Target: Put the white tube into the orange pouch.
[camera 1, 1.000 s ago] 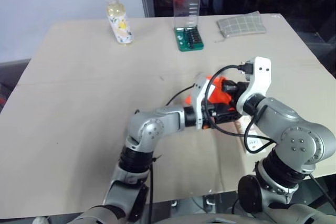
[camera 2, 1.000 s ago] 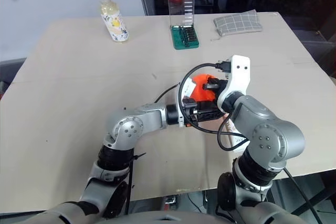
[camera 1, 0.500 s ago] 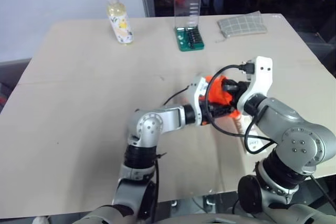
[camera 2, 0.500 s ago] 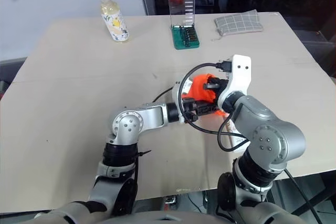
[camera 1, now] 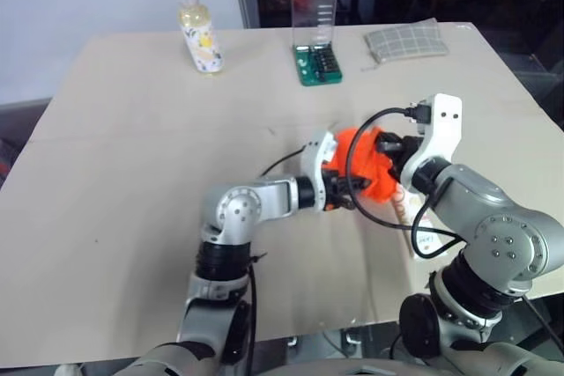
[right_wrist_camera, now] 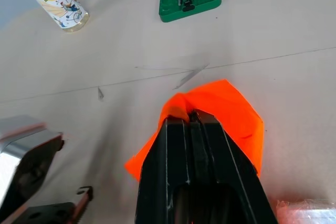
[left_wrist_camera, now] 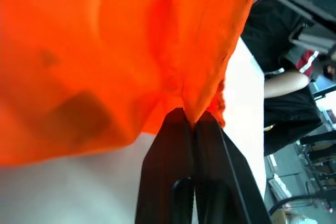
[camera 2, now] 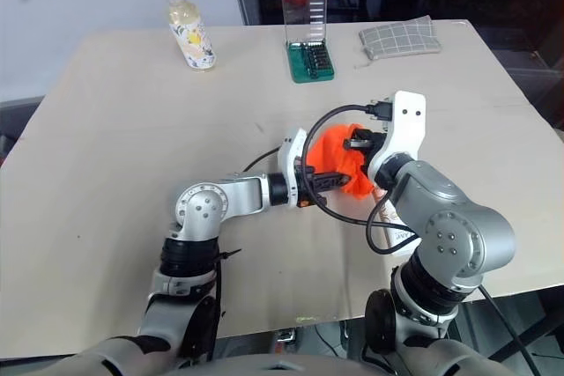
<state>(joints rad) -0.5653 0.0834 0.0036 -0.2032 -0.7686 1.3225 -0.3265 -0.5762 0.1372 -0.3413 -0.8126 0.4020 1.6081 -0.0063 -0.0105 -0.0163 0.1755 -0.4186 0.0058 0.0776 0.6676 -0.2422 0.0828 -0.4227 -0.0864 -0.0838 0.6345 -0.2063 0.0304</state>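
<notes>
Above the table, the left gripper and right gripper each pinch the orange pouch. Step: opening its mouth; next, spread it for the white tube

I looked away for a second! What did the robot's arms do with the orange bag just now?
The left gripper slid a little toward the robot's left and pinched shut on an edge of the orange pouch, which now looks more spread out. The right gripper stayed clamped on the pouch. The bottle, green bit case and grey checked pouch didn't move.
</notes>
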